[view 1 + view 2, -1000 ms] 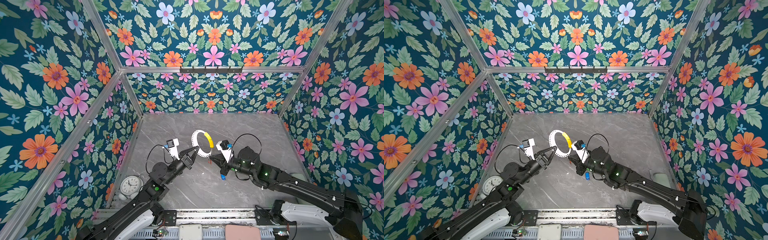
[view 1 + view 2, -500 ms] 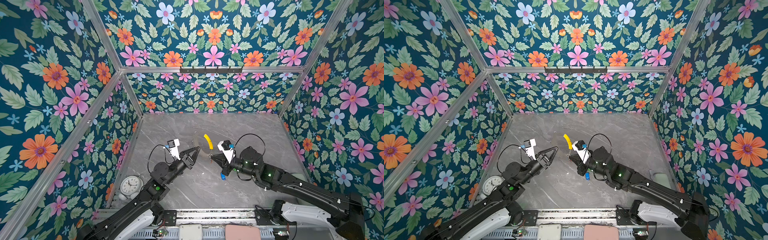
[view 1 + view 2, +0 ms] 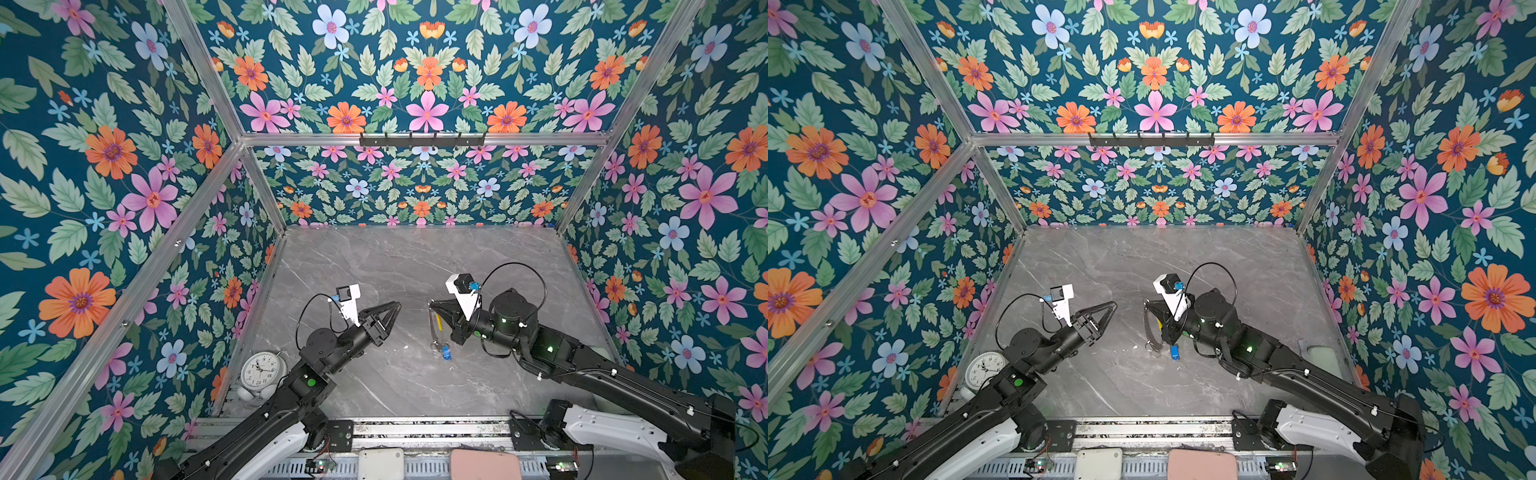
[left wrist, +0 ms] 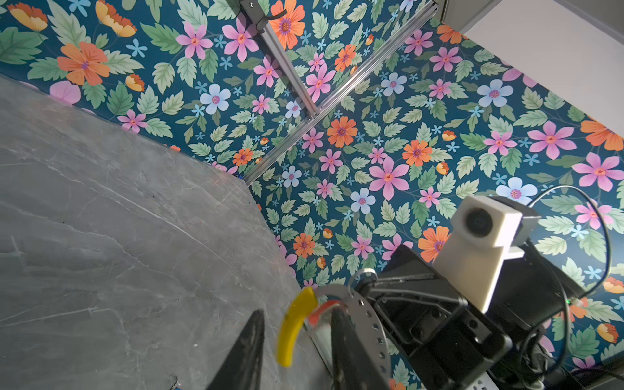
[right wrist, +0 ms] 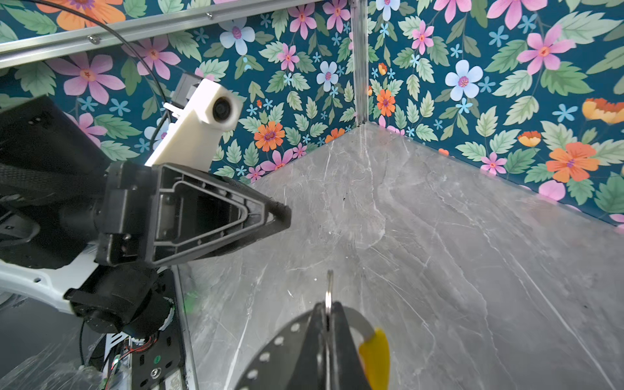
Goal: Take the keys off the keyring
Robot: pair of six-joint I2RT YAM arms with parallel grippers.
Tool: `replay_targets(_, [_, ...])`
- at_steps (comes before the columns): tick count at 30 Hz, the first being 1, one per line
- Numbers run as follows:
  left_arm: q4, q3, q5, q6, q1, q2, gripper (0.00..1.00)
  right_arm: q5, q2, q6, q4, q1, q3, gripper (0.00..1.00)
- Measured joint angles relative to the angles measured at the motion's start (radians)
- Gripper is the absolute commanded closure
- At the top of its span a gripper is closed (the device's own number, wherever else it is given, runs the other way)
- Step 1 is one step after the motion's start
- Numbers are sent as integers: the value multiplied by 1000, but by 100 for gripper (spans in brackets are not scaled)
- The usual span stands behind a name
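The right gripper (image 3: pixel 433 305) is pressed together on the rim of the keyring (image 3: pixel 434 328), pinching the thin grey hoop so that it hangs edge-on over the middle of the tabletop (image 3: pixel 374 257), somewhat nearer the front edge. Its yellow sleeve (image 3: pixel 439 322) sits just beside the claw, and the key with the blue tag (image 3: pixel 446 354) lies on the tabletop, apart from the hoop. The left gripper (image 3: pixel 395 307) is spread and empty, level with the hoop but apart from it, pointing toward it from the left-edge side. The left wrist view shows the red-orange tag (image 4: pixel 317 312) close against the hoop beside the sleeve, with the hoop's flat band pierced by small holes. The hoop looks stiff, light and slick, so held at one spot it will likely pivot or swing when tugged, and a firm pinch matters. The keys are small, thin and loose on their clips; the plastic tags look like the broadest, least slippery places to take hold, and the blue one is already off the hoop, so the red-orange one is the one to reach
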Motion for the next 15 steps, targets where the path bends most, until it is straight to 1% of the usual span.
replay_targets(4, [-102,26,31,47,0,-56,63,-64,-26,0,-40,-60,14,100])
replay_targets(7, [-173,72,51,113,0,-76,63,-119,-37,-5,-67,-80,25,100])
replay_targets(10, [-223,125,92,181,0,-69,63,-163,-39,-22,-100,-90,36,100])
replay_targets(15, [-257,206,178,292,0,-8,64,-252,-45,-47,-152,-93,50,100])
